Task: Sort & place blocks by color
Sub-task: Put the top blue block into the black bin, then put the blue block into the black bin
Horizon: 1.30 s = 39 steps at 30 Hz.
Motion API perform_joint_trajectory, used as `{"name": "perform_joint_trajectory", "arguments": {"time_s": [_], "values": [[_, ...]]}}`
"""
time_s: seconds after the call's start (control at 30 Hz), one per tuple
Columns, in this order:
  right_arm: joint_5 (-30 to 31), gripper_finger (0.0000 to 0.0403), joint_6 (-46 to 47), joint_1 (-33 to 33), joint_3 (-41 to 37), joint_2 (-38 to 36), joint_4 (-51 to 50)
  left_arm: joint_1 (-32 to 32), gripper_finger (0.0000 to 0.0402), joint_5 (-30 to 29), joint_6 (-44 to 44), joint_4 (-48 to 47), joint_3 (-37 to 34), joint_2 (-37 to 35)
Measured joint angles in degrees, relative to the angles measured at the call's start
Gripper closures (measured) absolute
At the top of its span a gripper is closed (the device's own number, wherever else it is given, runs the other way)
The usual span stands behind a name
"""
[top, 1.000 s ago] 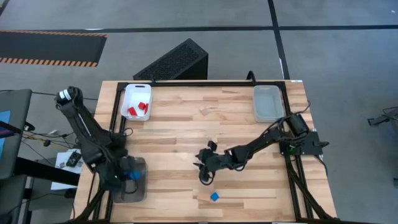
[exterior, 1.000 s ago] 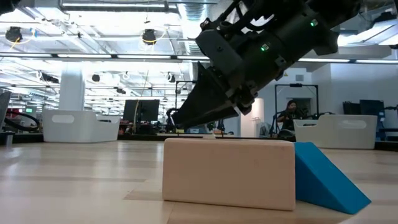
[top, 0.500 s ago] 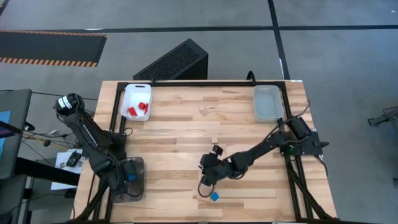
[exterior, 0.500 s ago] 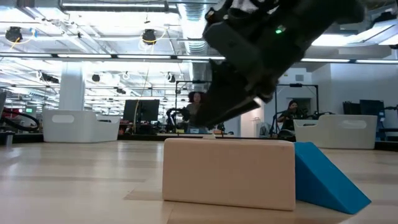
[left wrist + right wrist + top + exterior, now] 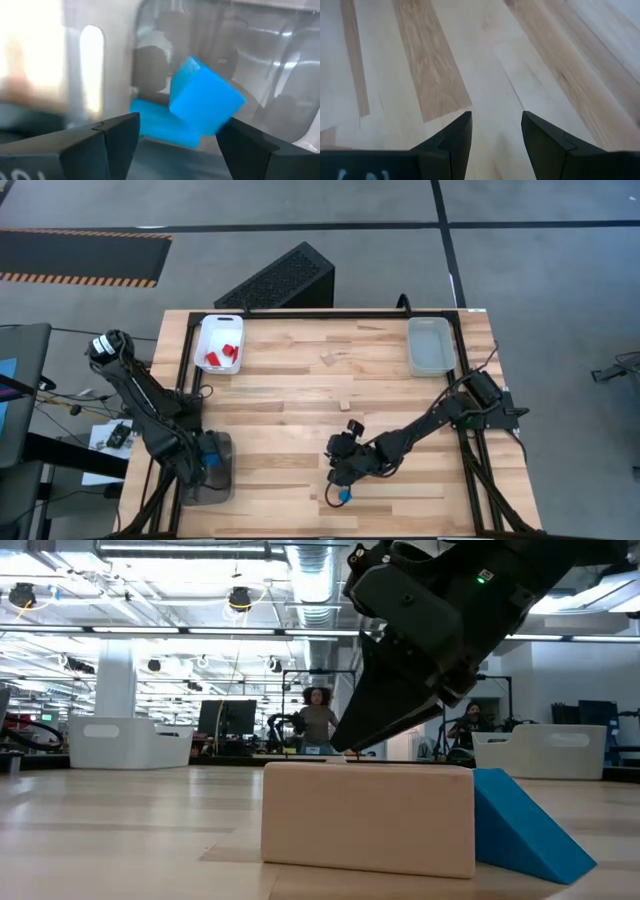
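Note:
My right gripper [image 5: 338, 477] is open and hangs just above the bare table, a little on the far side of a blue wedge [image 5: 344, 497] near the near edge. The low view shows that wedge [image 5: 525, 827] beside a light wood block [image 5: 368, 818], with the right gripper [image 5: 350, 747] behind and above them. My left gripper [image 5: 175, 145] is open inside the grey tray [image 5: 207, 480]. Beyond its fingertips a blue cube [image 5: 206, 97] lies tilted on another blue block [image 5: 160, 126]. Three wood blocks [image 5: 328, 359] [image 5: 344, 402] lie on the table. Red blocks [image 5: 222, 352] sit in the white tray [image 5: 207, 330].
A clear tray [image 5: 430, 345] stands at the far right corner. A black slatted box [image 5: 280, 280] sits beyond the far edge. Bare tabletop [image 5: 280, 430] lies between the two arms. A person [image 5: 317, 725] stands in the room behind the table.
My right gripper has moved toward the near edge, closing in on the blue wedge, with its arm stretching farther across the table. The left gripper has stayed over the grey tray.

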Motion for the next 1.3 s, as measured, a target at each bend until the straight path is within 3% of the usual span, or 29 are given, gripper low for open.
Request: {"name": "perform_joint_trajectory", "arguments": {"time_s": [0.23, 0.33, 0.47, 0.63, 0.77, 0.9, 1.07, 1.3], "values": [[-1.4, 0.0210, -0.1, 0.4, 0.0, -0.6, -1.7, 0.0, 0.0166, -11.4, 0.3, -8.8, 9.3, 0.0], [-2.7, 0.0210, -1.2, 1.8, 0.0, -2.2, -1.5, -0.4, 0.0166, -23.1, 0.8, -7.6, 11.0, 0.0], [-4.1, 0.0210, -4.6, 5.0, 0.0, -4.6, -2.5, -1.2, 0.0166, -40.9, 9.7, 6.0, 9.6, 0.1], [-6.7, 0.0209, -4.1, 9.4, 0.0, -4.8, -3.9, -0.5, 0.0166, -49.4, 30.7, 30.2, 6.9, 3.1], [-7.3, 0.0194, -2.6, 12.2, 0.0, -4.1, -4.3, 2.5, 0.0166, -51.2, 44.0, 44.7, 5.6, 7.8], [-6.8, 0.0161, -1.8, 13.9, 0.0, -4.2, -3.8, 6.7, 0.0166, -51.0, 50.5, 53.6, 5.6, 13.0], [-6.7, 0.0127, -3.7, 13.7, 0.0, -2.1, -3.4, 11.6, 0.0166, -44.4, 55.7, 62.9, 5.6, 19.1], [-10.5, 0.0122, -7.3, 10.9, -0.1, 1.4, -1.6, 15.6, 0.0166, -37.2, 57.4, 69.6, 5.6, 23.7]]}}
